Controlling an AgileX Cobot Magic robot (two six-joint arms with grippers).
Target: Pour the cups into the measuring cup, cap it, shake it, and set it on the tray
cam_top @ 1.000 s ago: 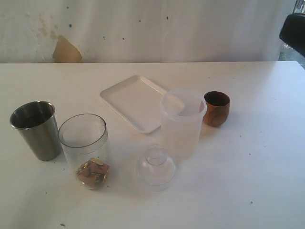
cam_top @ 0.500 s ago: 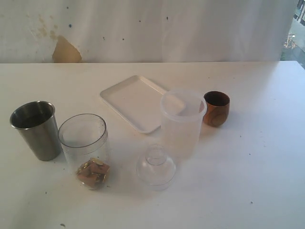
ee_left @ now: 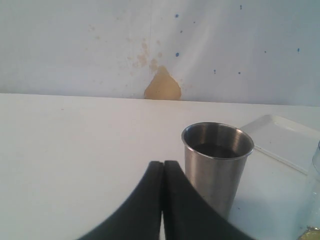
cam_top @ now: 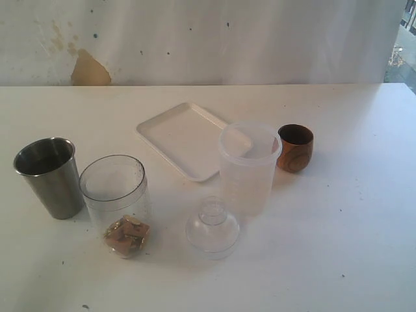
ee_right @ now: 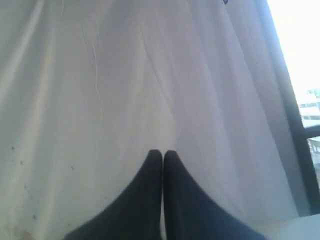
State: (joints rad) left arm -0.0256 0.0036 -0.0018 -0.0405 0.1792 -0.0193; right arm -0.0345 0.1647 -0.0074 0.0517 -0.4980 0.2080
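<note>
left end effector [ee_left: 163,163]: closed | steel tumbler [ee_left: 218,167]: ahead, not touching

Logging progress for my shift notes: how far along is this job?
Done: the clear graduated measuring cup holds brown bits, but whether the tapered steel tumbler and brown wooden cup are emptied is unclear. In hand: nothing; left end effector and right end effector are shut, empty. Remaining: clear dome cap lies off, on the table; flat white tray bare.

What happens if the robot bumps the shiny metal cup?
The steel tumbler is tall with a narrower base, so it would probably tip rather than slide. Its smooth shiny wall looks slippery to grip.
</note>
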